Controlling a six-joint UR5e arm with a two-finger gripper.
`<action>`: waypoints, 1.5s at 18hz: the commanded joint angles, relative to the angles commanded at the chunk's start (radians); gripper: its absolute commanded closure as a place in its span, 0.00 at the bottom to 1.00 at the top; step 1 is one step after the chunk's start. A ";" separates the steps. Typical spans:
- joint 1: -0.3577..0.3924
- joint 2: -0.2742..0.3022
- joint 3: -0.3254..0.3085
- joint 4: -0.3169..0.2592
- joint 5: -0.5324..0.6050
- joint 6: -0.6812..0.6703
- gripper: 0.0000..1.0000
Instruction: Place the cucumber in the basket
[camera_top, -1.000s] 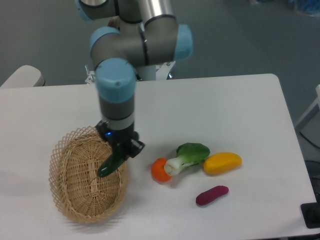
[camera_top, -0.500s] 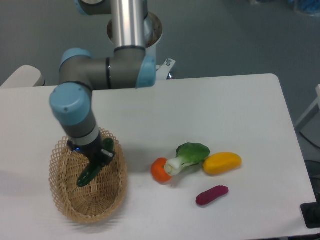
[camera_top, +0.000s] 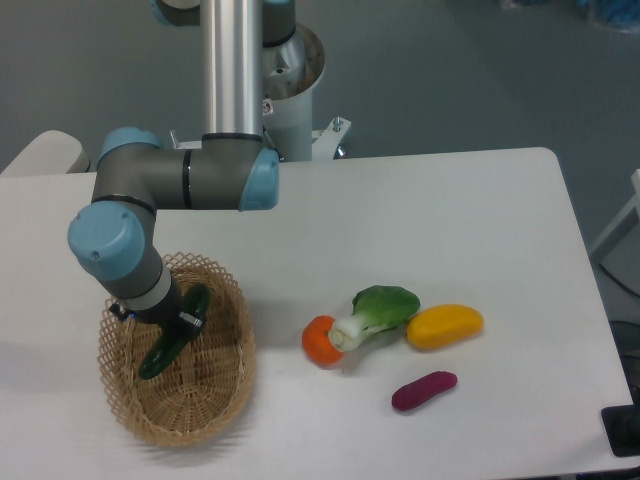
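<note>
Hand: the hand (camera_top: 176, 322) hangs over the basket's upper-left half, its fingers clamped on the cucumber about midway along it; the fingers are mostly hidden under the wrist, so the exact contact is hard to make out.
Cucumber: the cucumber (camera_top: 172, 337) is dark green and glossy, tilted with one end at about 1 o'clock near the far rim and the other at about 7 o'clock, low inside the basket; it seems to touch the weave at that low end, though this is not clear.
Basket: the basket (camera_top: 215, 385) is a tan woven oval with an open lattice rim, standing at the counter's 8 o'clock corner.
Counter: the counter (camera_top: 450, 210) is white and bears everything.
Bok choy: the bok choy (camera_top: 374, 312) lies at 3 o'clock from the basket, well apart from it, its white stem pointing to the left.
Orange vegetable: the orange vegetable (camera_top: 319, 341) touches the bok choy's stem end.
Yellow vegetable: the yellow vegetable (camera_top: 444, 326) lies just beside the bok choy's leaves at their 4 o'clock.
Purple vegetable: the purple vegetable (camera_top: 424, 390) lies near the yellow one, at its 6 o'clock.
</note>
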 joint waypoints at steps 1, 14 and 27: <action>0.000 0.002 0.006 0.000 0.000 0.011 0.51; 0.106 0.067 0.164 -0.014 0.041 0.112 0.00; 0.448 0.161 0.170 -0.075 -0.015 0.924 0.00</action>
